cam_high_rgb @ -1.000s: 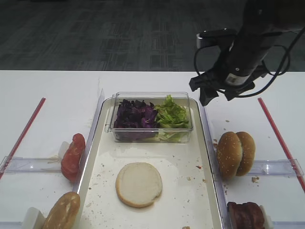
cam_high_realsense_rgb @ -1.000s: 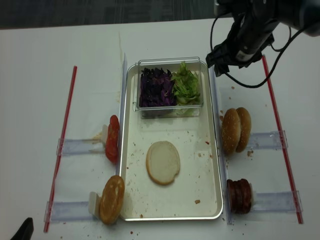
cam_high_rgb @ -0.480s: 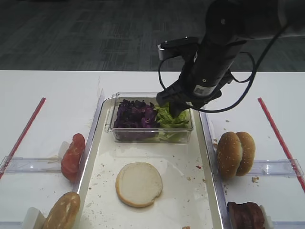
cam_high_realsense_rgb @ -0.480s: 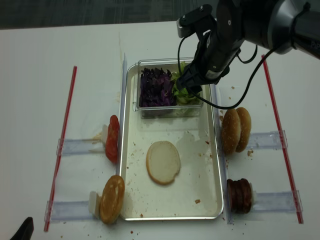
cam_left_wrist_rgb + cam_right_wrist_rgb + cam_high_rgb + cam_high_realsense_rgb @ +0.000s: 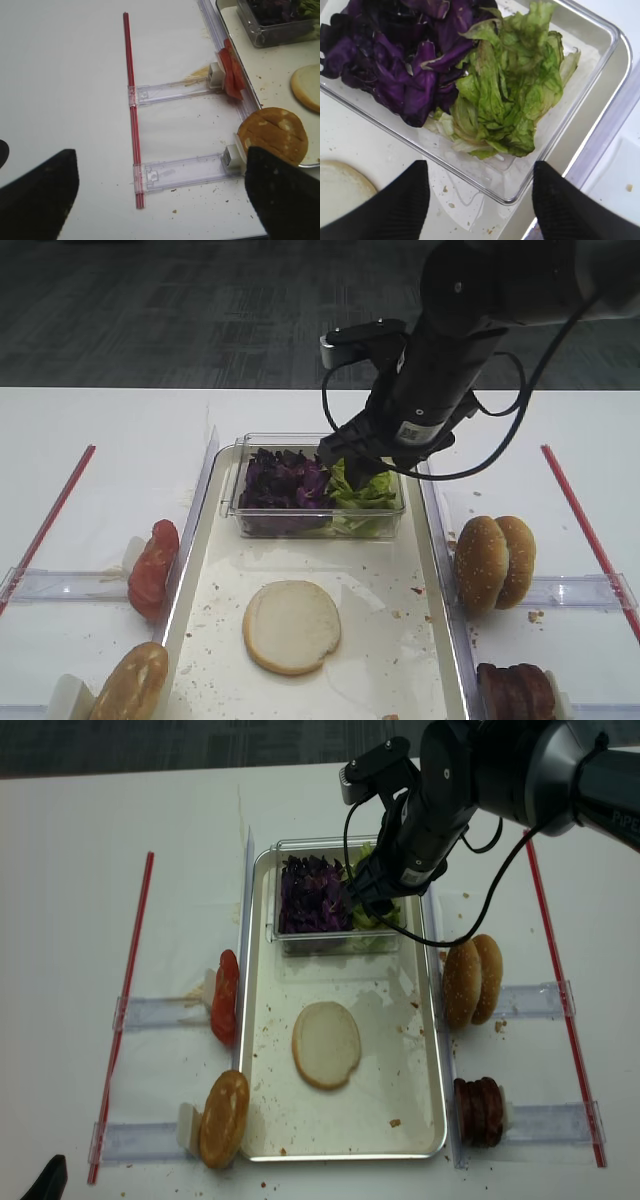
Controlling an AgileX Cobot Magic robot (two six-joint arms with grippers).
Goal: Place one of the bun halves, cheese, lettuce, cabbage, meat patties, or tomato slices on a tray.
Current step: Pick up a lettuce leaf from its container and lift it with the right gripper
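Our right arm (image 5: 450, 350) is matte black and thick, with rounded joints; black cables loop loosely off both its sides, and we carry a small white label with dark print low on the wrist. At its upper left sits a grey box-shaped camera mount (image 5: 350, 343). Our fingers (image 5: 395, 202) are black with finely ribbed pads.
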